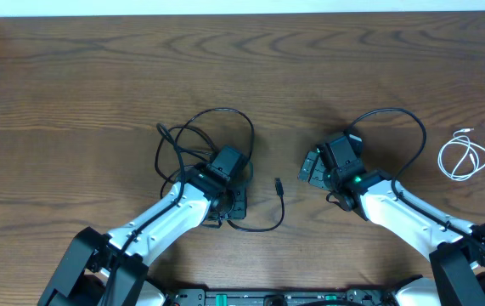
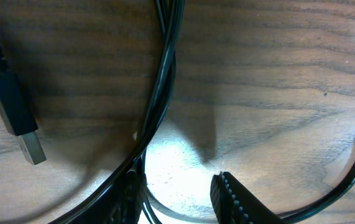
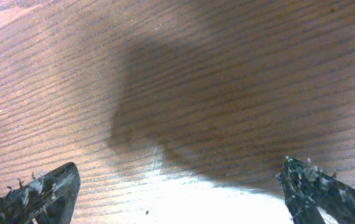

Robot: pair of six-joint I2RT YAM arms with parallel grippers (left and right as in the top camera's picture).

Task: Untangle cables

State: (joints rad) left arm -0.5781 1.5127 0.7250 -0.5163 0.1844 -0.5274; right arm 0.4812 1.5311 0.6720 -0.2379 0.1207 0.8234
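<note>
A long black cable (image 1: 211, 127) lies in loose loops at the table's left centre, and one plug end (image 1: 278, 184) trails to the right. My left gripper (image 1: 235, 183) is down on these loops. In the left wrist view my left gripper (image 2: 177, 182) is open, and doubled black cable strands (image 2: 165, 81) run down beside its left finger (image 2: 131, 194) without being clamped. A black USB plug (image 2: 23, 127) rests on the wood to the left. The short white cable (image 1: 464, 157) lies coiled at the far right. My right gripper (image 1: 312, 167) stands wide open over bare wood, its fingertips (image 3: 50, 186) far apart.
A thicker black wire (image 1: 403, 119) arcs from the right arm above its wrist. The wooden table (image 1: 98, 76) stretches to a pale back edge (image 1: 242, 7). Both arm bases sit along the near edge.
</note>
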